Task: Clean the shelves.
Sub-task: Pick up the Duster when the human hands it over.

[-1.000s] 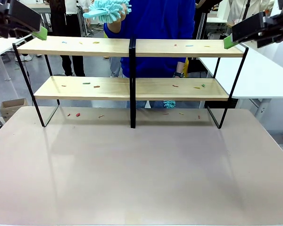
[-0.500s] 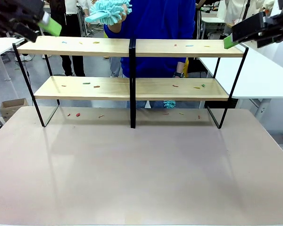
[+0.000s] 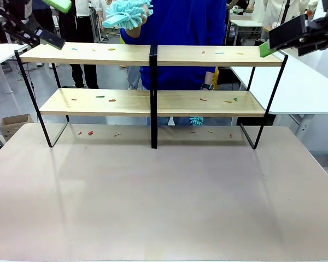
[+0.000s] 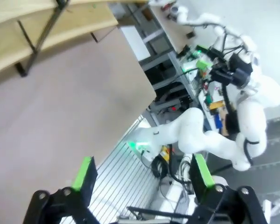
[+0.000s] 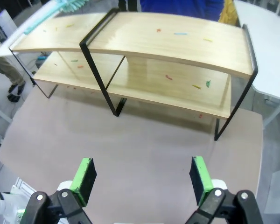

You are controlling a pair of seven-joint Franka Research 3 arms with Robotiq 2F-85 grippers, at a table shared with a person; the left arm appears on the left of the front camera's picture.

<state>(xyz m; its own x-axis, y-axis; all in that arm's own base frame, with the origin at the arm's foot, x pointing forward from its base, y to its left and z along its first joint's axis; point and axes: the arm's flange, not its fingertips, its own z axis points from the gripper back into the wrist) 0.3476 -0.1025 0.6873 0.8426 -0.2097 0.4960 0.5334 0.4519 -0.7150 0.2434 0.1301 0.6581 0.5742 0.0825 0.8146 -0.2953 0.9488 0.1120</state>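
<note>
1. The shelves (image 3: 98,53) stand at the far side of the beige desk (image 3: 164,207). They are two light wooden boards in a thin black frame with a central upright.
2. Small coloured scraps (image 3: 110,100) lie on both boards and on the desk under the rack.
3. The left hand (image 3: 54,22) hangs in the air in front of the rack, clear of it. In its wrist view (image 4: 143,172) the green pads (image 4: 86,173) stand wide apart with nothing between them.
4. The right hand (image 3: 268,46) is in the air in front of the rack, clear of it. In its wrist view (image 5: 142,175) its fingers are spread and empty, looking down at the shelves (image 5: 177,44).
5. A person (image 3: 180,22) in a blue top stands behind the rack, holding a fluffy teal duster (image 3: 126,12) above the left half of the top board.
</note>
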